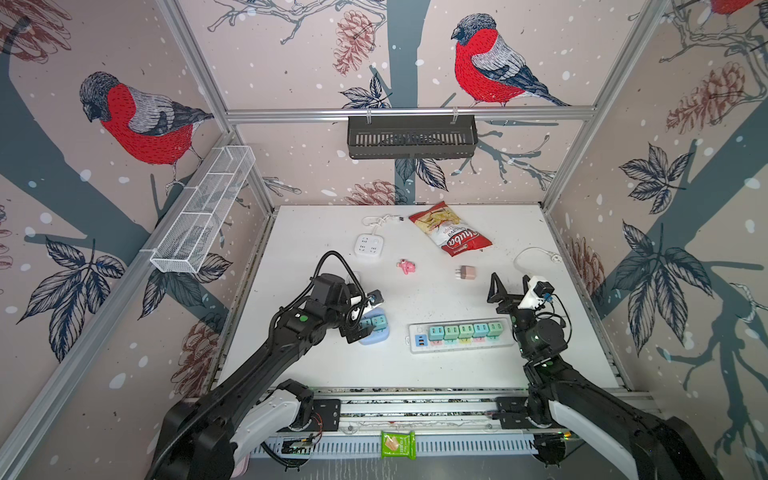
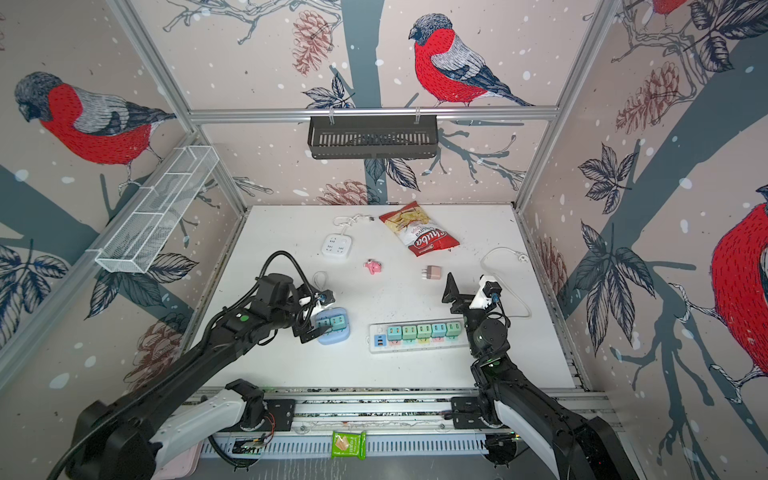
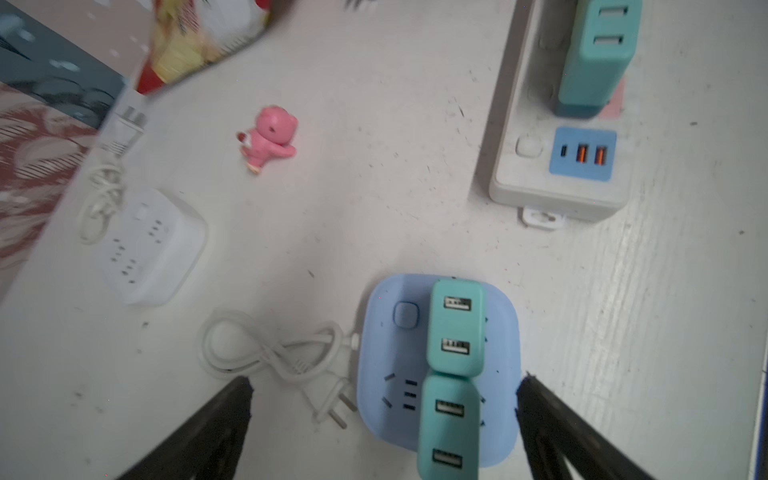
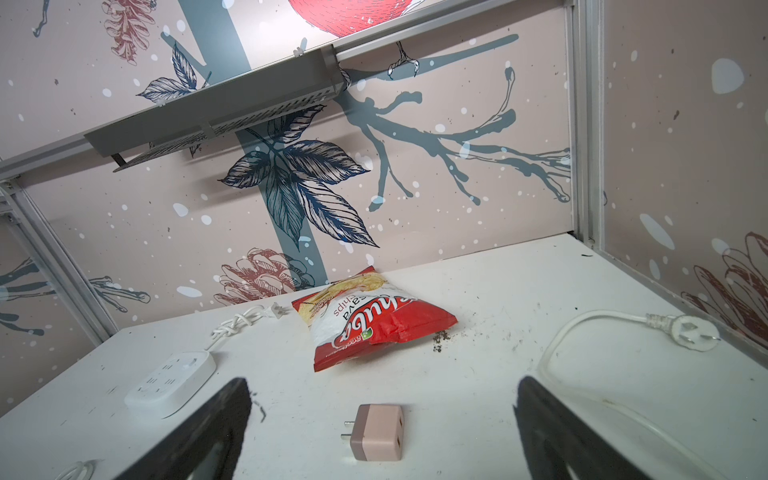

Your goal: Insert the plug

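Observation:
Two teal plugs [image 3: 455, 328] [image 3: 449, 428] stand side by side in the light-blue power cube [image 3: 390, 365], seen in both top views at the left [image 1: 376, 337] [image 2: 334, 338]. My left gripper [image 3: 385, 379] [image 1: 360, 322] is open over the cube. Its fingers are still well above the teal plugs and touch nothing. My right gripper [image 4: 383, 380] [image 1: 510, 279] is open and empty at the right. Just ahead of it a pink plug [image 4: 377, 432] [image 1: 465, 272] lies on its side on the table, prongs out.
A long white power strip [image 1: 457, 347] [image 3: 528, 174] holds several teal plugs. Also on the table are a white power cube [image 1: 369, 245], a pink toy [image 1: 406, 267], a red chip bag [image 1: 451, 235], a white corded plug [image 4: 681, 330] and the blue cube's coiled cord [image 3: 270, 353].

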### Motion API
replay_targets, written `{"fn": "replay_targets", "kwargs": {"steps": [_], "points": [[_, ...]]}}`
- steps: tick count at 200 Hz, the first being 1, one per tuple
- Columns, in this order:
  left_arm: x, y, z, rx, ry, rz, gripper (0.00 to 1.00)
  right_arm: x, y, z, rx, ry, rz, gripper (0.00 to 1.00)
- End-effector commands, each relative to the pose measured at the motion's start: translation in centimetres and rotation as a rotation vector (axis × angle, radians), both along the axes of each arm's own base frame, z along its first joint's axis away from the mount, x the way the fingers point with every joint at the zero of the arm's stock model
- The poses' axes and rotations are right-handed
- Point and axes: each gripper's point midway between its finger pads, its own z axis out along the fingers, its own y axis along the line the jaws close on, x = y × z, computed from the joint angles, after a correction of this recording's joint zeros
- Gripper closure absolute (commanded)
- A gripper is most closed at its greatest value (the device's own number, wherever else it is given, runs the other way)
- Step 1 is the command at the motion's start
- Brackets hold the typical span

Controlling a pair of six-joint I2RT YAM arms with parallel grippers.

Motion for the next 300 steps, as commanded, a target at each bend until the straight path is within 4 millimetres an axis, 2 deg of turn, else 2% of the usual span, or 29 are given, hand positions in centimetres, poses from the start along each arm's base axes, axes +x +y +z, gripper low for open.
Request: {"fn": "replay_targets", "kwargs": {"steps": [1, 18, 33, 49, 63, 67, 72, 99, 129, 134, 154, 178, 191, 211, 241, 300], "points": [[3.0, 0.6, 7.7, -0.185, -0.262, 0.160, 0.01, -0.2, -0.2, -1.0, 0.008, 0.022, -0.006, 0.00], [5.6, 4.2, 14.8, -0.403, -0.398, 0.477, 0.01, -0.2, -0.2, -1.0, 0.008, 0.023, -0.006, 0.00], [7.6, 7.3, 18.2, -0.517, -0.417, 0.699, 0.01, -0.2, -0.2, -1.1, 0.007, 0.026, -0.006, 0.00], [10.0, 8.6, 19.3, -0.557, -0.338, 0.810, 0.01, -0.2, -0.2, -1.1, 0.007, 0.027, -0.005, 0.00], [12.5, 9.2, 19.2, -0.578, -0.246, 0.887, 0.01, -0.2, -0.2, -1.1, 0.007, 0.026, -0.006, 0.00], [13.2, 9.4, 18.2, -0.568, -0.221, 0.916, 0.01, -0.2, -0.2, -1.1, 0.007, 0.027, -0.006, 0.00], [14.1, 9.6, 18.8, -0.570, -0.226, 0.943, 0.01, -0.2, -0.2, -1.1, 0.006, 0.026, -0.006, 0.00], [18.3, 11.0, 15.8, -0.505, -0.205, 1.129, 0.01, -0.2, -0.2, -1.1, 0.007, 0.027, -0.005, 0.00], [22.6, 10.1, 12.5, -0.446, -0.110, 1.189, 0.01, -0.1, -0.2, -1.1, 0.006, 0.026, -0.005, 0.00], [23.4, 9.9, 11.3, -0.427, -0.086, 1.203, 0.01, -0.1, -0.2, -1.1, 0.007, 0.028, -0.006, 0.00], [26.4, 9.5, 8.5, -0.368, -0.024, 1.269, 0.02, 0.0, -0.1, -1.2, 0.005, 0.034, -0.006, 0.00], [29.1, 9.9, 4.9, -0.258, 0.055, 1.391, 0.03, 0.2, -0.1, -1.2, 0.003, 0.039, -0.007, 0.00], [30.4, 9.3, 3.1, -0.205, 0.108, 1.399, 0.03, 0.2, -0.1, -1.3, 0.002, 0.042, -0.007, 0.00], [31.6, 7.9, -0.3, -0.137, 0.210, 1.377, 0.03, 0.3, -0.1, -1.3, 0.002, 0.043, -0.009, 0.00], [32.9, 6.5, -3.9, -0.060, 0.285, 1.321, 0.04, 0.3, -0.1, -1.3, 0.001, 0.045, -0.007, 0.00], [32.7, 5.1, -9.0, -0.012, 0.392, 1.255, 0.04, 0.4, -0.1, -1.4, 0.000, 0.052, -0.009, 0.00]]}}
